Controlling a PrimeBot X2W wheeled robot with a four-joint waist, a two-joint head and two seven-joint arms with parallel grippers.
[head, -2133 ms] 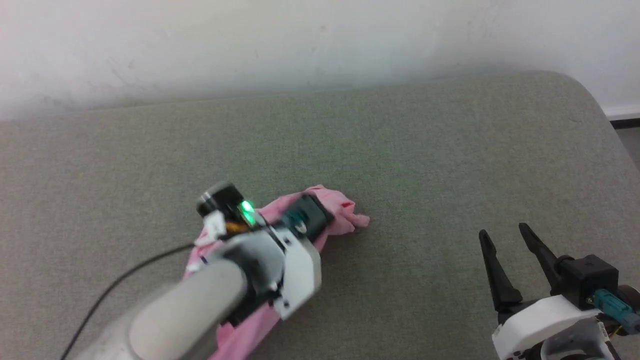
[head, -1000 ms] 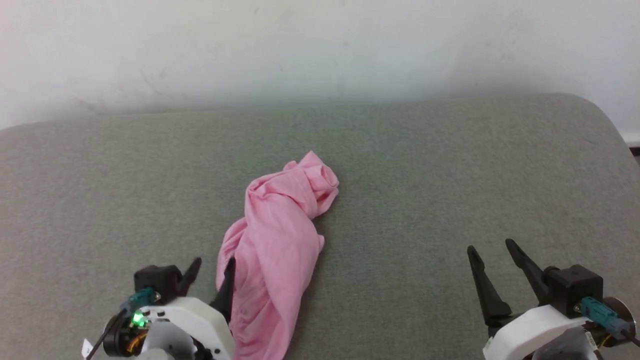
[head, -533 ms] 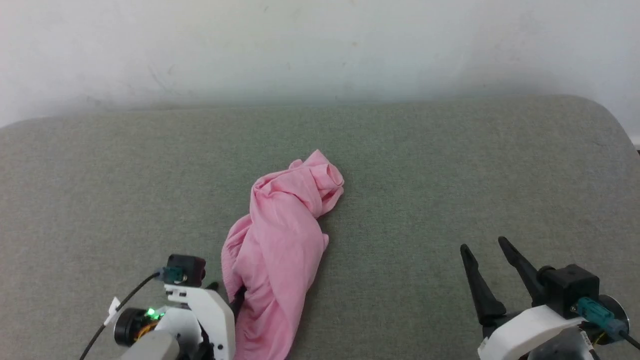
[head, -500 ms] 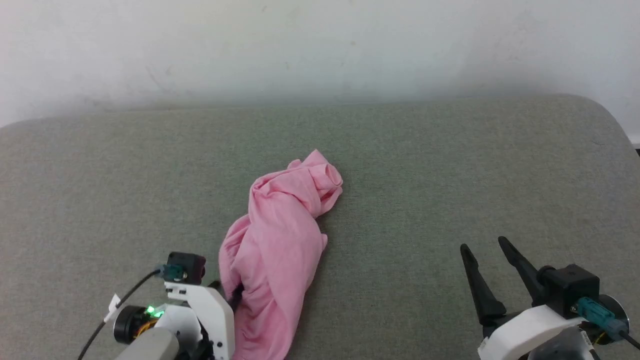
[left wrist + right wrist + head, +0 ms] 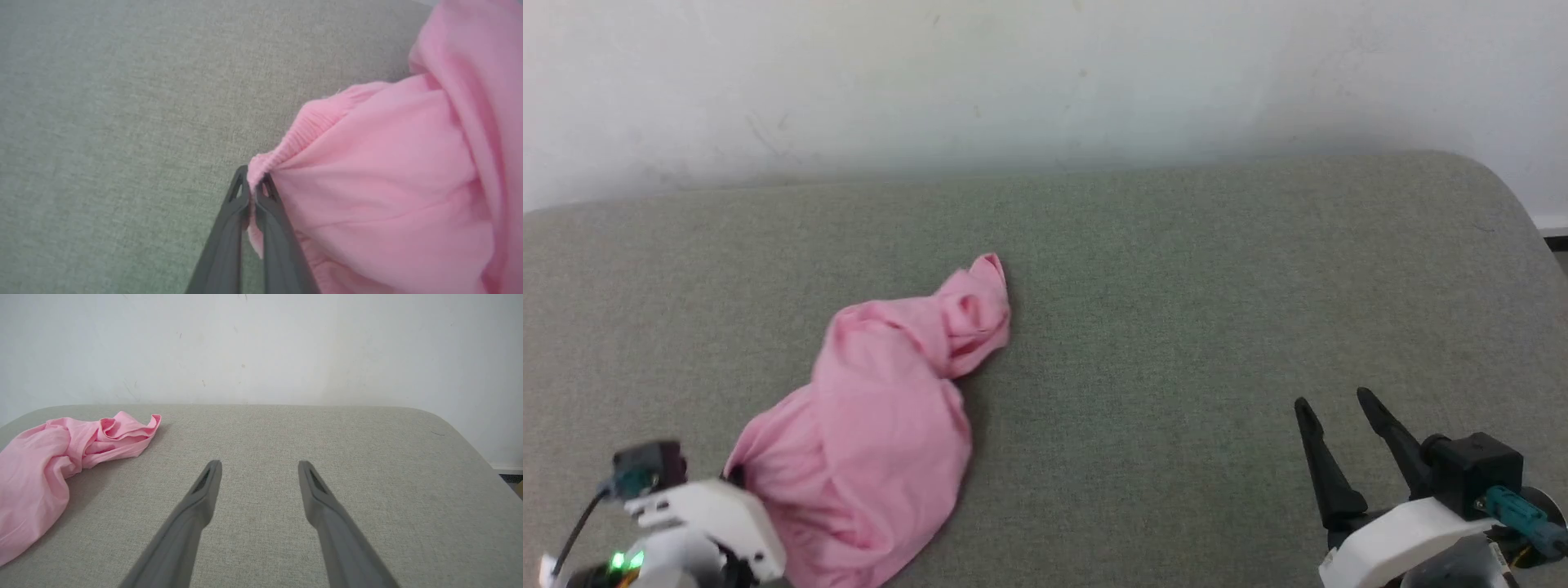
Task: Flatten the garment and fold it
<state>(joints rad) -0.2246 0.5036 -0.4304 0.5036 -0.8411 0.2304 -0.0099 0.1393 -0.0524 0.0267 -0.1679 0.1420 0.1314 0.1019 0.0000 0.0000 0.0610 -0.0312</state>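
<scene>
The garment (image 5: 874,425), pink cloth shorts, lies bunched on the grey-green cushion (image 5: 1176,310), left of centre in the head view. In the left wrist view my left gripper (image 5: 253,179) is shut on the ribbed waistband edge of the garment (image 5: 388,183), which bulges to the right of the fingers. The white left gripper body (image 5: 711,523) sits at the bottom left of the head view, against the cloth's near-left end. My right gripper (image 5: 1331,404) stands open at the lower right, well clear of the garment (image 5: 53,465), with bare cushion between its fingers (image 5: 204,486).
A white wall (image 5: 1045,73) runs along the back of the cushion. The cushion's rounded right corner (image 5: 1494,175) drops off to a dark floor strip at the far right. A black cable (image 5: 576,527) trails from the left wrist.
My left gripper closed on the garment's near edge and pulled it left; the cloth has slid left and spread wider at its near end. The right gripper has barely moved.
</scene>
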